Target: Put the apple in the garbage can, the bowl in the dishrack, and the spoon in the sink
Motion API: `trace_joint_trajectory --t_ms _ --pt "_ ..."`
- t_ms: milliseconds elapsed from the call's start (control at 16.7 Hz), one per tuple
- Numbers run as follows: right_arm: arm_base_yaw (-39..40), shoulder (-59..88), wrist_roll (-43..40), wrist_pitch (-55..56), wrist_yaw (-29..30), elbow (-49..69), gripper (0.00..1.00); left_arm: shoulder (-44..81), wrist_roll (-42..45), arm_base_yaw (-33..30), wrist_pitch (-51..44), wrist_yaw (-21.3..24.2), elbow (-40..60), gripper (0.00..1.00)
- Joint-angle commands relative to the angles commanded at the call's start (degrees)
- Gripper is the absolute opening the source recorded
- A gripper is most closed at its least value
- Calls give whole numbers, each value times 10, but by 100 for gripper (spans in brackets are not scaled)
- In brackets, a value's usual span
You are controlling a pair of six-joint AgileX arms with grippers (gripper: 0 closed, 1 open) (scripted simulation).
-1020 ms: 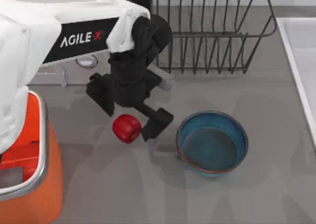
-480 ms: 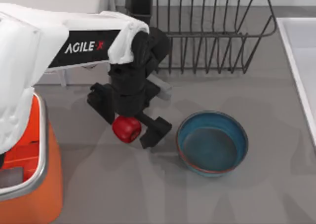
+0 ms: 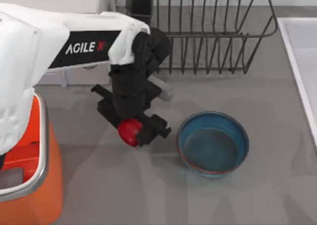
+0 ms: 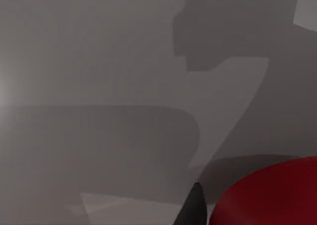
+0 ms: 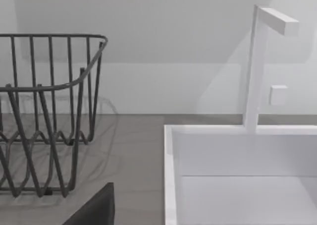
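The apple [image 3: 128, 131], round with no long axis, sits pinched between the left gripper [image 3: 132, 130] fingers on the table [image 3: 148, 185], just left of the bowl [image 3: 213, 143]. The bowl stands upright, nothing inside. The garbage can [image 3: 42, 175] is cut off at the lower left. The dishrack [image 3: 208, 31] holds nothing visible. The sink [image 5: 237, 175] basin is bare; whether the right gripper [image 5: 94, 210] fingers are parted can't be told.

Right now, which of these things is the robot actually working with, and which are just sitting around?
Part of the job: apple, held by the left gripper; garbage can; bowl; dishrack; sink.

Just lying about: tap over the sink.
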Motion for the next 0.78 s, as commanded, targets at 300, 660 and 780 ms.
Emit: trace_joint_trajectory --t_ms 300,660,780 --pt "0 0 0 0 0 0 100 0 0 0 0 0 0 0" --pt "0 0 0 0 0 0 100 0 0 0 0 0 0 0" --pt "0 0 0 0 0 0 100 -7 -5 -2 -4 12 2 0"
